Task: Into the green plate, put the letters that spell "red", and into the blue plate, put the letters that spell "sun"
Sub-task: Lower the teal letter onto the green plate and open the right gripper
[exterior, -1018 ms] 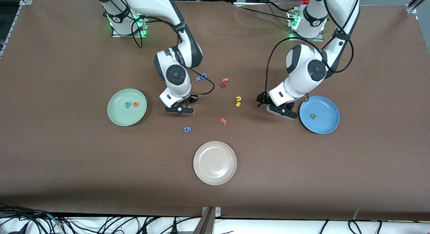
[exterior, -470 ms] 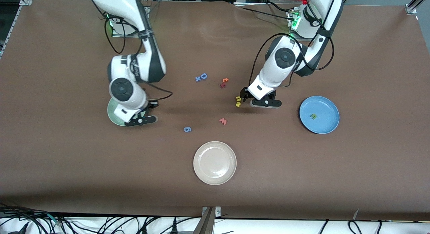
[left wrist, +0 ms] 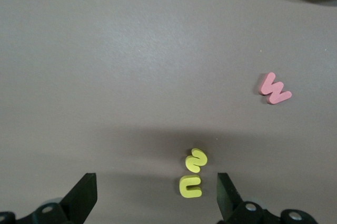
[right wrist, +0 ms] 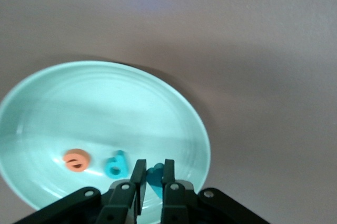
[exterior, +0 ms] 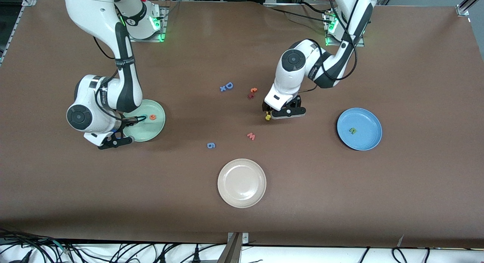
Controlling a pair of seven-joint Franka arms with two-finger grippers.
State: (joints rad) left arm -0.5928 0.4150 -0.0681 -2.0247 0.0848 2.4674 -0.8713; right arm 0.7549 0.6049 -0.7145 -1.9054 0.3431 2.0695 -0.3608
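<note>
My right gripper [right wrist: 153, 175] is shut on the thin teal "r" [right wrist: 156, 177] and hangs over the edge of the green plate [exterior: 149, 129] that lies toward the right arm's end of the table. The orange "e" [right wrist: 77, 160] and teal "d" [right wrist: 116, 165] lie in the green plate [right wrist: 105, 108]. My left gripper [left wrist: 155, 200] is open, low over the table's middle. The yellow "n" [left wrist: 190, 186] and yellow "s" [left wrist: 196, 159] lie between its fingers, close to one finger [left wrist: 227, 196]. The green "u" [exterior: 352, 131] lies in the blue plate [exterior: 363, 140].
A beige plate [exterior: 242, 183] sits nearest the front camera. A red "w" [exterior: 251, 136] and a blue "6" [exterior: 211, 145] lie between it and the yellow letters. A blue "D" [exterior: 228, 85] and an orange-and-red letter pair [exterior: 252, 93] lie farther back.
The right arm swung from the table's middle to the green plate with its gripper shut. The left arm moved from beside the blue plate to over the yellow letters.
</note>
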